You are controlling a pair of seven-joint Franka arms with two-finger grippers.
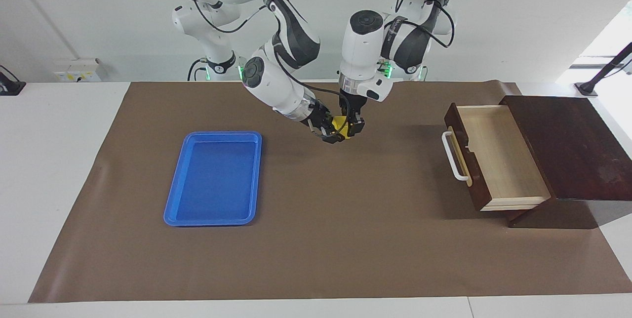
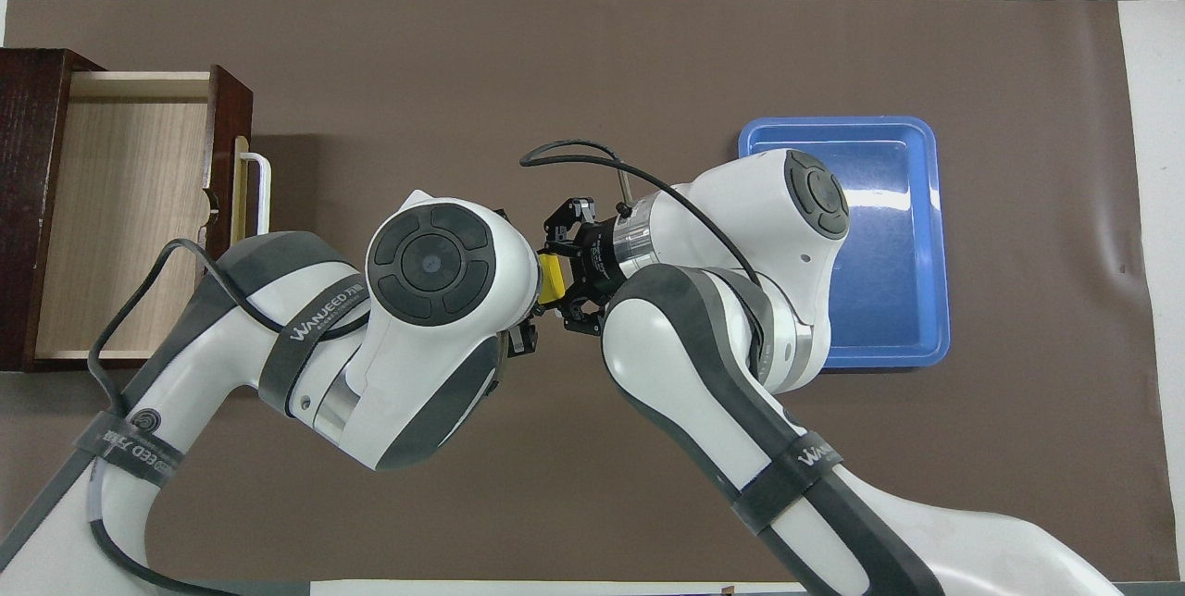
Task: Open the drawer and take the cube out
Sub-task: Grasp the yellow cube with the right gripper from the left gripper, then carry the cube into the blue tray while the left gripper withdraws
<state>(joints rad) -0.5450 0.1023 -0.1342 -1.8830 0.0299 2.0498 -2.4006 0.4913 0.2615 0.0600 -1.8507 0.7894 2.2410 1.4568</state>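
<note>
Yellow cube (image 1: 339, 126) clamped in left pincer (image 1: 351, 129), right pincer (image 1: 330, 135) closed on it too; drawer (image 1: 498, 157), blue tray (image 1: 214, 178) bare.

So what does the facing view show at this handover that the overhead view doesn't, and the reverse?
Only the facing view shows the height: the yellow cube hangs in the air over the brown mat, clamped by the left gripper, with the right gripper around it from the blue tray's end. Only the overhead view shows the right gripper's fingers closed on either side of the cube; the left gripper is hidden there under its own wrist. Both show the drawer pulled open with nothing visible inside, and the tray bare.
</note>
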